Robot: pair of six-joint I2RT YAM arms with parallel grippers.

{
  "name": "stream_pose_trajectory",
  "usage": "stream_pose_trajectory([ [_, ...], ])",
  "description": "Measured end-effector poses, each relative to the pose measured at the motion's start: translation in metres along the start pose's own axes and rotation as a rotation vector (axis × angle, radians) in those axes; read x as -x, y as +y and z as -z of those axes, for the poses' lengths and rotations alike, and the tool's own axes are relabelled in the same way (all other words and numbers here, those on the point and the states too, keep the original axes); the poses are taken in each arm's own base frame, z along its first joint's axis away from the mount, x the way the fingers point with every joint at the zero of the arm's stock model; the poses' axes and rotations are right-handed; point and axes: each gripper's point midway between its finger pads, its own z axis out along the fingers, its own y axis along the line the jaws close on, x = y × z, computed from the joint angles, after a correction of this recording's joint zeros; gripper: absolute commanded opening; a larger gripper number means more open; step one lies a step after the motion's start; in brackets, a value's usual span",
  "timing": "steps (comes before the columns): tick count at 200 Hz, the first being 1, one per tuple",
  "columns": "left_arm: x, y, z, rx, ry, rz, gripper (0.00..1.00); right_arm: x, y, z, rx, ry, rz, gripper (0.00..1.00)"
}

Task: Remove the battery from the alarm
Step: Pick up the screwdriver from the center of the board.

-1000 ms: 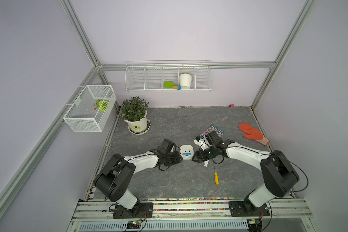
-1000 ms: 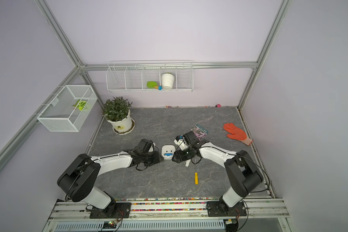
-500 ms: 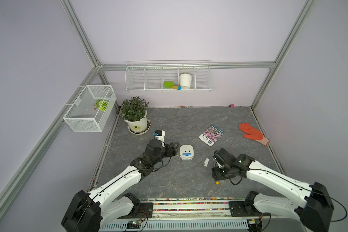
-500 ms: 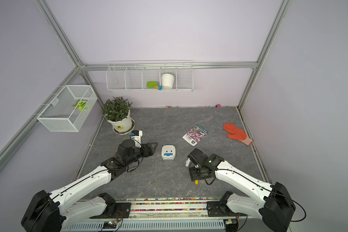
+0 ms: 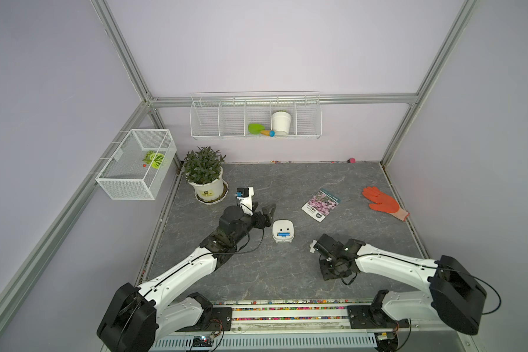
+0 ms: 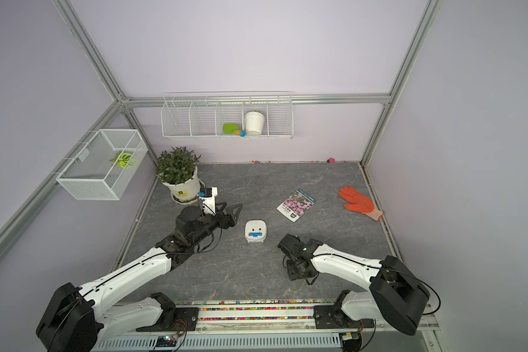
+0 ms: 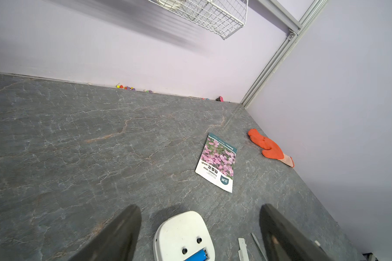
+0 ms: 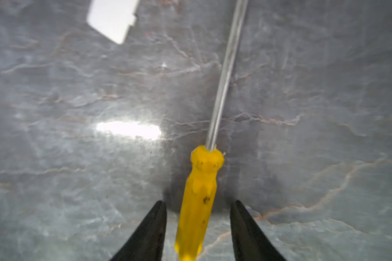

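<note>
Grey tabletop [image 5: 256, 274] holds alarm [image 5: 283, 226] with battery [image 5: 283, 234] beside gaping left gripper [image 7: 199, 206]; right gripper [image 8: 198, 201] gapes.

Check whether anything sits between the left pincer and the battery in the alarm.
Nothing visible does. The left pincer is open beside the alarm, whose battery lies exposed in its open compartment; a small white piece lies off to the side.

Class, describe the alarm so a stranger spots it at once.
Start at the grey table. Near its middle lies the alarm. Unlike the flat seed packet nearby, it is a white rounded square showing a blue battery.
</note>
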Motion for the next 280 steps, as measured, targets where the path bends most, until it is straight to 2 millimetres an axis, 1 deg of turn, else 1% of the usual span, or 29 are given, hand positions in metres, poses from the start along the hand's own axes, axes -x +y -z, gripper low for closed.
stream_pose_trajectory([
  [18, 0.001, -0.002, 0.001, -0.010, -0.002, -0.025, 0.86, 0.003, 0.001, 0.000, 0.005, -0.013, -0.008, 0.30],
  [39, 0.007, -0.008, 0.005, -0.033, -0.019, -0.066, 0.86, 0.005, 0.003, 0.000, 0.012, -0.022, -0.013, 0.11],
  [46, 0.011, -0.011, 0.008, -0.043, -0.030, -0.083, 0.86, 0.005, 0.003, 0.001, 0.014, -0.024, -0.011, 0.03],
  [51, 0.013, -0.013, 0.009, -0.051, -0.038, -0.097, 0.86, 0.005, 0.003, 0.001, 0.012, -0.026, -0.014, 0.00],
  [72, 0.022, -0.022, 0.017, -0.088, -0.065, -0.163, 0.86, 0.005, -0.001, 0.004, 0.004, -0.018, 0.014, 0.00],
  [93, 0.028, -0.035, 0.026, -0.145, -0.084, -0.246, 0.86, 0.019, -0.001, 0.020, 0.044, -0.059, 0.051, 0.00],
  [106, 0.027, -0.044, 0.032, -0.195, -0.081, -0.308, 0.86, 0.034, 0.001, 0.037, 0.083, -0.111, 0.086, 0.00],
  [118, 0.022, -0.054, 0.039, -0.252, -0.063, -0.383, 0.85, 0.051, 0.004, 0.056, 0.106, -0.174, 0.132, 0.00],
  [140, 0.014, -0.067, 0.048, -0.330, -0.028, -0.479, 0.86, 0.084, 0.018, 0.095, 0.143, -0.301, 0.254, 0.00],
  [150, 0.015, -0.071, 0.052, -0.348, -0.021, -0.500, 0.86, 0.096, 0.025, 0.111, 0.157, -0.358, 0.308, 0.00],
  [165, 0.022, -0.075, 0.056, -0.356, -0.027, -0.496, 0.92, 0.107, 0.034, 0.130, 0.182, -0.439, 0.391, 0.00],
  [185, 0.032, -0.079, 0.060, -0.355, -0.032, -0.436, 0.94, 0.109, 0.041, 0.145, 0.185, -0.514, 0.499, 0.00],
  [205, 0.039, -0.081, 0.058, -0.342, 0.002, -0.344, 0.94, 0.104, 0.057, 0.156, 0.153, -0.585, 0.651, 0.00],
  [220, 0.047, -0.086, 0.054, -0.338, 0.040, -0.273, 0.94, 0.100, 0.069, 0.160, 0.121, -0.621, 0.755, 0.00],
  [240, 0.053, -0.094, 0.050, -0.353, 0.104, -0.202, 0.94, 0.100, 0.073, 0.163, 0.065, -0.656, 0.844, 0.00],
  [260, 0.053, -0.102, 0.051, -0.389, 0.186, -0.171, 0.95, 0.101, 0.075, 0.166, 0.017, -0.682, 0.920, 0.00],
  [280, 0.047, -0.112, 0.053, -0.440, 0.284, -0.167, 0.94, 0.101, 0.076, 0.168, -0.024, -0.695, 0.999, 0.00],
])
